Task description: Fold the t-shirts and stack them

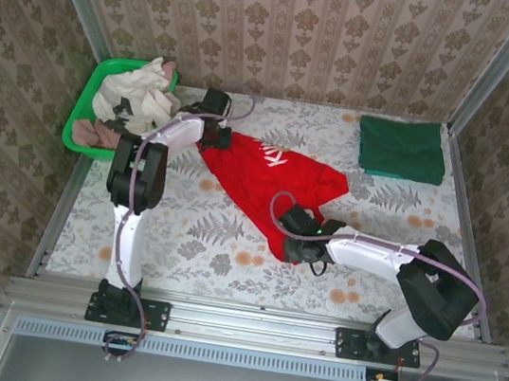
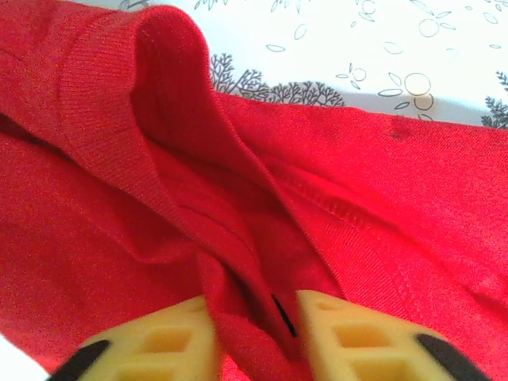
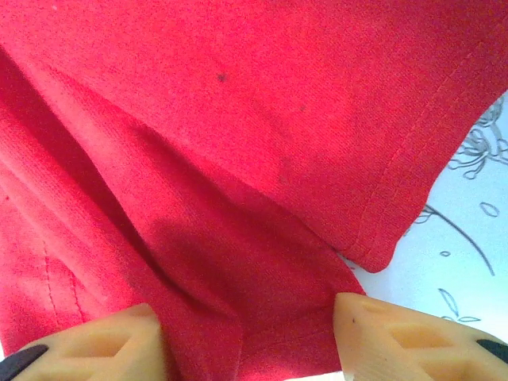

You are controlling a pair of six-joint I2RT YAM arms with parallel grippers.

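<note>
The red t-shirt (image 1: 265, 183) lies crumpled across the middle of the table, with part of its white lettering (image 1: 274, 158) showing. My left gripper (image 1: 213, 133) is at the shirt's far left corner. In the left wrist view its yellow fingers (image 2: 349, 333) pinch a raised fold of red cloth (image 2: 238, 238). My right gripper (image 1: 298, 239) is at the shirt's near corner. There its fingers (image 3: 373, 321) stand wide apart, flat red cloth (image 3: 238, 119) lying between them beside a hemmed edge. The dark green t-shirt (image 1: 402, 147) rests folded at the back right.
A green basket (image 1: 84, 103) holding pale cloths (image 1: 139, 97) stands at the back left, close to my left arm. The table (image 1: 200, 235) has a leaf-patterned cover and metal rails along its sides. Patterned walls close in the back and sides.
</note>
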